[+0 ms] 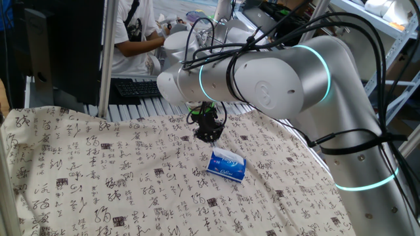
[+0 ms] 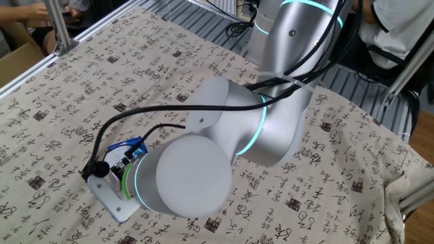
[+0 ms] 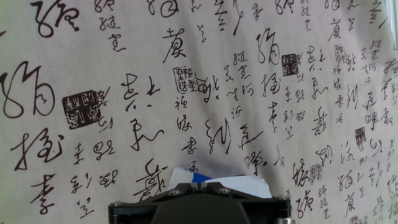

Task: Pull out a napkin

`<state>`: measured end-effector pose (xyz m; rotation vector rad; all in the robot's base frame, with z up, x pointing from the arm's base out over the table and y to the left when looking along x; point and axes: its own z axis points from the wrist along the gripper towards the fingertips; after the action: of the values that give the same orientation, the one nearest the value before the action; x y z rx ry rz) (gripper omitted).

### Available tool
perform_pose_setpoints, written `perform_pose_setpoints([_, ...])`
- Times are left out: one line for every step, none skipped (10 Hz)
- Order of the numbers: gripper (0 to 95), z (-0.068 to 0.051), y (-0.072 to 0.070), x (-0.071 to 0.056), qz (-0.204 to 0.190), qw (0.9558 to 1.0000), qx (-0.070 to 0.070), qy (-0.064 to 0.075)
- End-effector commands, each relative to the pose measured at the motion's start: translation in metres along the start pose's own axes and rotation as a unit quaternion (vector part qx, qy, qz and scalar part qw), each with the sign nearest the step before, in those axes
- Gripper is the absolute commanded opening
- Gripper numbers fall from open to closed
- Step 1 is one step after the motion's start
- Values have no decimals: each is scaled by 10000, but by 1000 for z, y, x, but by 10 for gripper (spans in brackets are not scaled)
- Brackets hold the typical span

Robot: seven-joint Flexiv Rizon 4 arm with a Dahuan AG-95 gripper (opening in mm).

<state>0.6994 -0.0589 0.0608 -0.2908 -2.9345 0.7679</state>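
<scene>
The blue-and-white tissue pack (image 1: 226, 166) lies on the printed cloth near the middle of the table. A bit of white napkin (image 1: 224, 156) shows at its top. My gripper (image 1: 209, 136) hangs above the cloth, just up and left of the pack and not touching it. Its fingers look closed together with nothing between them. In the hand view the gripper (image 3: 199, 185) sits at the bottom edge, with white and blue parts of the pack (image 3: 245, 184) just beyond it. In the other fixed view the arm hides part of the pack and the fingers.
A cloth with black calligraphy (image 1: 98, 170) covers the table. The big silver arm (image 1: 275, 78) reaches over from the right with black cables. A person (image 1: 134, 29) and a keyboard (image 1: 134, 88) are behind the far edge. A metal post (image 1: 105, 59) stands at the back left.
</scene>
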Motion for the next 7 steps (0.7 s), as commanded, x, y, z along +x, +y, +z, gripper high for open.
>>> perform_pose_setpoints([0, 1, 1, 0, 47, 9999, 134, -12])
perform_pose_setpoints([0, 1, 2, 0, 58, 9997, 250, -30])
perform_pose_setpoints([0, 1, 3, 0, 60, 9996, 291, -25])
perform_pose_setpoints([0, -2, 3, 0, 63, 9995, 302, 6])
perform_pose_setpoints([0, -3, 3, 0, 56, 9996, 287, 8])
perform_pose_setpoints([0, -6, 1, -1, 26, 9997, 227, 5])
perform_pose_setpoints([0, -9, -1, -1, 13, 9999, 166, 3])
